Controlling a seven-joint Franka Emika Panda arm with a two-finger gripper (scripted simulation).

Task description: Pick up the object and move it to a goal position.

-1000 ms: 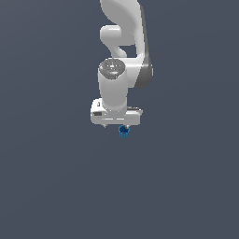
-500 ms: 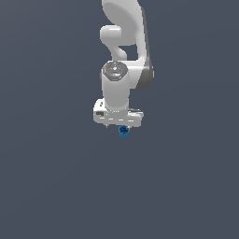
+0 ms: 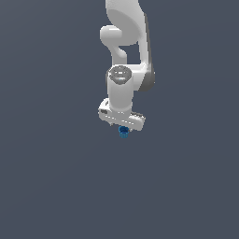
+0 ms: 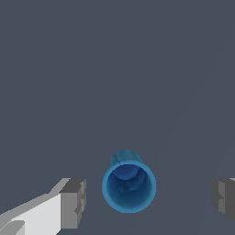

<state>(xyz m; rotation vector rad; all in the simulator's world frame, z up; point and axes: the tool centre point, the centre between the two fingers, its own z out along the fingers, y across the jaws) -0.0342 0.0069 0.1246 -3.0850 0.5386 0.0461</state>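
Note:
The object is a small blue tapered cup (image 4: 129, 186) with a round rim, standing upright on the grey floor. In the exterior view the blue cup (image 3: 123, 132) shows just below the white hand. My gripper (image 3: 122, 127) is open, and in the wrist view my gripper (image 4: 149, 200) has one grey fingertip (image 4: 73, 202) on each side of the cup, with clear gaps to it. The cup sits nearer to that fingertip than to the other one (image 4: 224, 200). Nothing is held.
The plain dark grey floor (image 3: 56, 177) surrounds the cup. The white arm (image 3: 126, 51) rises above the hand in the exterior view. No goal marker shows in either view.
The hand has moved slightly lower toward the cup and turned a little. The cup has not moved.

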